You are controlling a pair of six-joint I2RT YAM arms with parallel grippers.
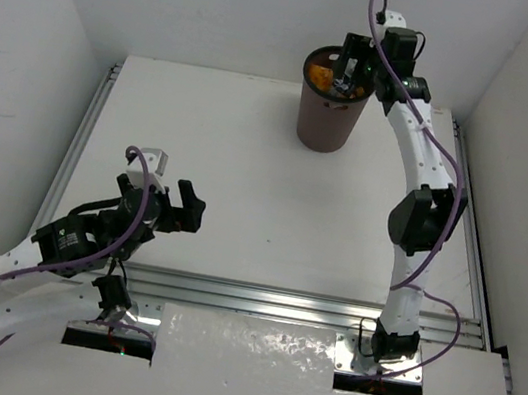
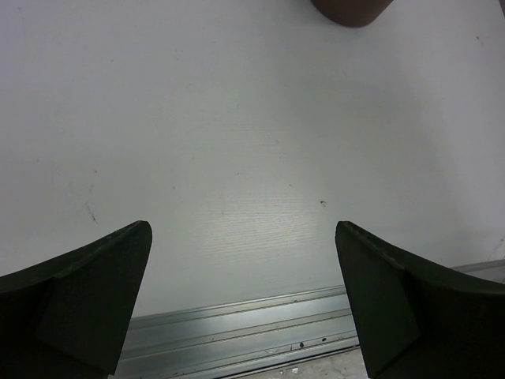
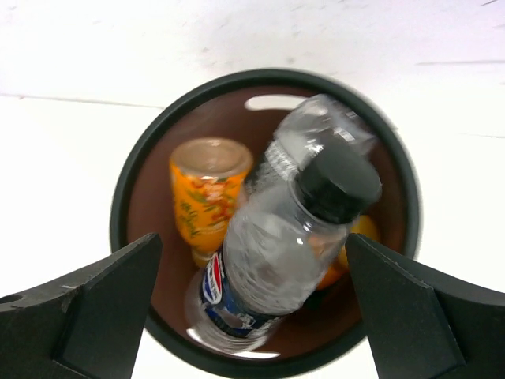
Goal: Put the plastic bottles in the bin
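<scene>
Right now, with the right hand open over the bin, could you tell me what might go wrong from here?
1. The clear dark-capped bottle lies slanted on the other bottles, cap up close under the right hand; lowering the hand could jam it or flick it out.
2. The open fingers hang over the bin rim; a low sideways retreat might catch the rim and tip the tall bin.

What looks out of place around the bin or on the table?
Nothing looks spilled or damaged. The bin stands upright. Inside, a clear dark-capped bottle leans cap-up on the pile beside an orange bottle, just a loose jumble. The right gripper hangs open above it, touching nothing.
</scene>
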